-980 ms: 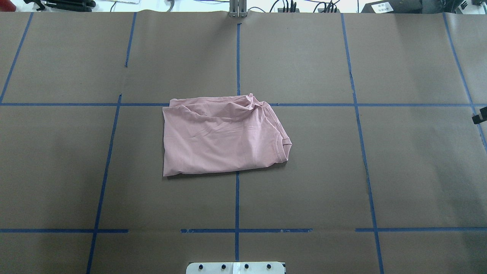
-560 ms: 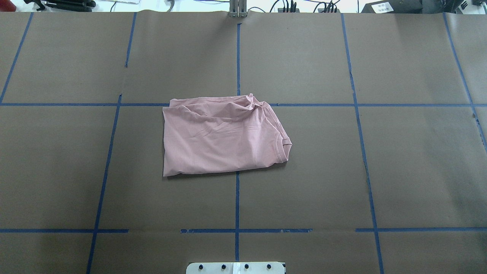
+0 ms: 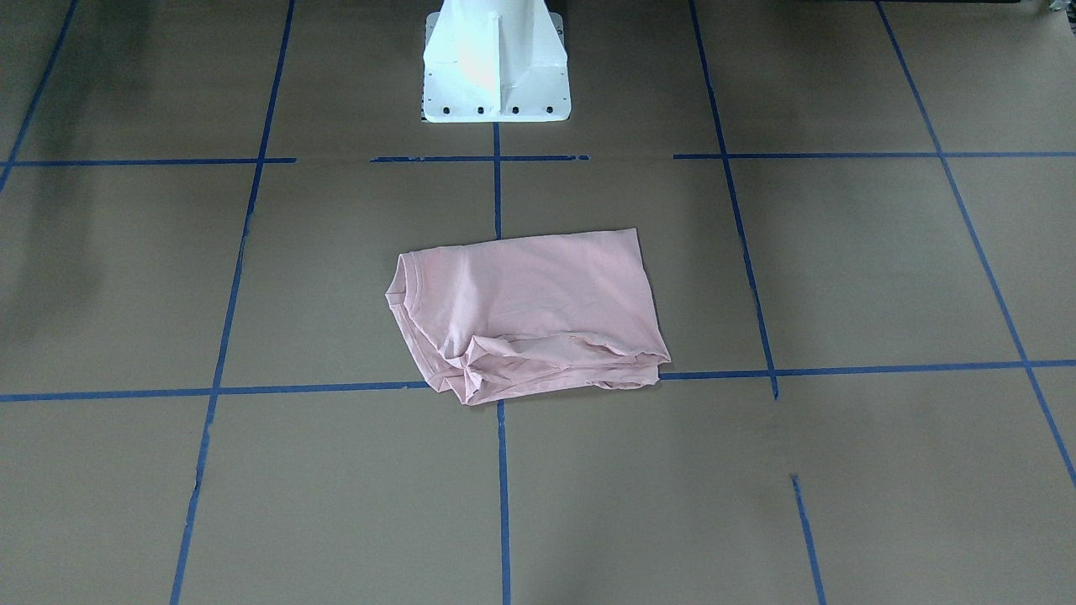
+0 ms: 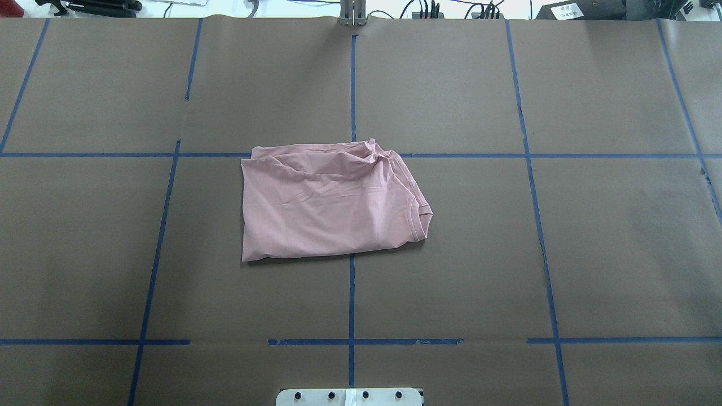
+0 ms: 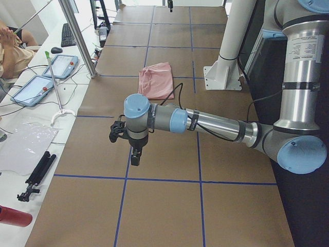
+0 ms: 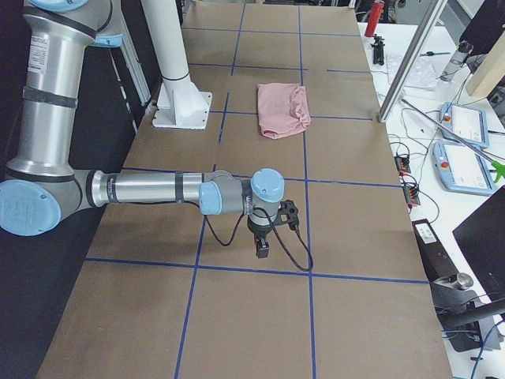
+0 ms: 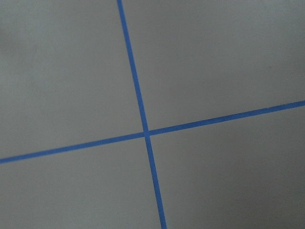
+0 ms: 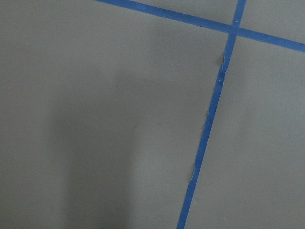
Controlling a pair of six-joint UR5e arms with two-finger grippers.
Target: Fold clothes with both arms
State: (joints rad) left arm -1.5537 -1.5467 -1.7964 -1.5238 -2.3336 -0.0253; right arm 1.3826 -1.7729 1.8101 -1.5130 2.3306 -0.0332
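The pale pink T-shirt [image 4: 327, 206] lies folded into a rough rectangle at the table's middle, collar toward the right in the overhead view, with bunched folds along its far edge. It also shows in the front-facing view [image 3: 530, 307] and both side views [image 5: 156, 81] [image 6: 282, 109]. My left gripper [image 5: 134, 154] hangs over bare paper near the table's left end, far from the shirt. My right gripper [image 6: 262, 249] hangs likewise near the right end. Both show only in the side views, so I cannot tell whether they are open or shut. Nothing is seen in either.
Brown paper with blue tape lines [image 4: 351, 299] covers the table. The white pedestal [image 3: 494, 76] stands at the robot's side. A metal post [image 5: 77, 36], teach pendants [image 5: 64, 64] and tools lie on the side bench, where a person's arm [image 5: 13, 43] shows.
A black part of the right gripper at the overhead view's right edge has slid out of view. The shirt has not moved.
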